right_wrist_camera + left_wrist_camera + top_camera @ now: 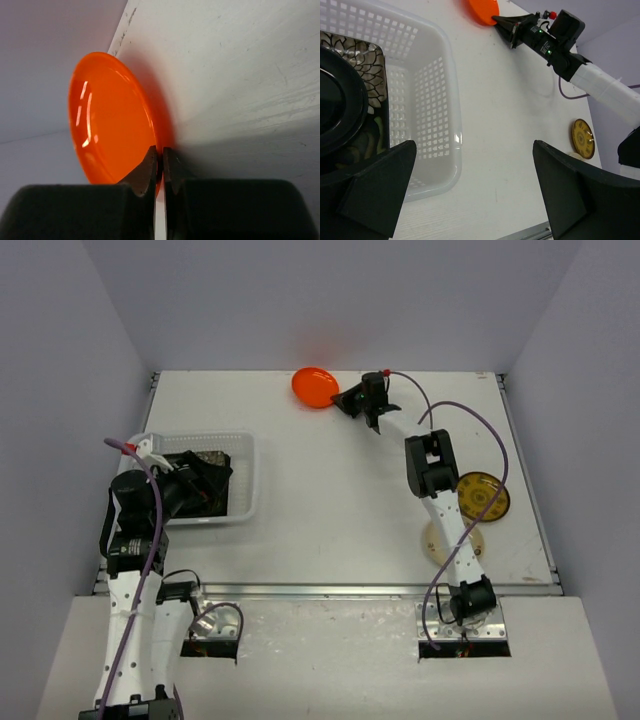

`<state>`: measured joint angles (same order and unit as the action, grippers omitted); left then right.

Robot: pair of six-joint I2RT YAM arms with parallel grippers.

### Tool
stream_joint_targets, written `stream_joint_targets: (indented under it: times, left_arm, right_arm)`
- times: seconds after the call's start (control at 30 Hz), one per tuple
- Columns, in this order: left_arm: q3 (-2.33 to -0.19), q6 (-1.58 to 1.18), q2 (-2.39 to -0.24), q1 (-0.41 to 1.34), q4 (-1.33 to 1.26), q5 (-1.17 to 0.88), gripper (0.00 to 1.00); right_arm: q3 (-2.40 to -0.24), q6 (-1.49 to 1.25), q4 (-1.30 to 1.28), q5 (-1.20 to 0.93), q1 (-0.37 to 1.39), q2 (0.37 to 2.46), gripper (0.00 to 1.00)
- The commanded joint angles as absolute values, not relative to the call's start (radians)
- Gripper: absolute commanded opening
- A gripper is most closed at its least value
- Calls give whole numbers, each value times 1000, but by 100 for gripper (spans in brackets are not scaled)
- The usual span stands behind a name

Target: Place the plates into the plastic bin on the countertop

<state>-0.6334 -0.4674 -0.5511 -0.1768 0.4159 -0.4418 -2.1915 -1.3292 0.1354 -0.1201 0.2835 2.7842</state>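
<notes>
My right gripper (342, 400) is shut on the rim of the round orange plate (313, 386) at the far edge of the white countertop (350, 500); the right wrist view shows the fingers (150, 167) pinching the orange plate (112, 120), which is tilted up off the surface. My left gripper (475, 190) is open and empty above the plastic bin (245, 465). The bin (440, 100) holds a black floral square plate (365, 60) and a round black plate (337, 110). A yellow round plate (482, 497) and a cream plate (445, 540) lie at the right.
The metal rail (330, 590) runs along the countertop's near edge. Grey walls close in the far and side edges. The right arm (432, 465) stretches over the middle right of the countertop, partly covering the cream plate.
</notes>
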Motion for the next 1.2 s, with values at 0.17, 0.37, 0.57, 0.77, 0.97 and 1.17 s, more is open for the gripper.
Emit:
stream_joint_targets:
  times: [0.17, 0.37, 0.57, 0.77, 0.97, 1.17]
  left_arm:
    - [-646, -445, -588, -164, 359, -496, 100]
    - [-657, -495, -697, -161, 287, -613, 100]
    - [-682, -579, -889, 55, 158, -615, 100]
    - [-741, -563, -1048, 224, 126, -611, 99]
    - [-700, -621, -1068, 273, 23, -629, 67]
    - [-742, -618, -1093, 316, 47, -617, 0]
  right_arm:
    - [-1862, -1100, 53, -56, 281, 2522, 0]
    - [-1445, -772, -20, -89, 324, 2088, 0]
    - [-1034, -631, 18, -406, 353, 1675, 0]
    - [-854, -712, 207, -805, 347, 1490, 0]
    - [-815, -817, 308, -882, 357, 1420, 0]
    - [-819, -854, 332, -843, 402, 1405, 0]
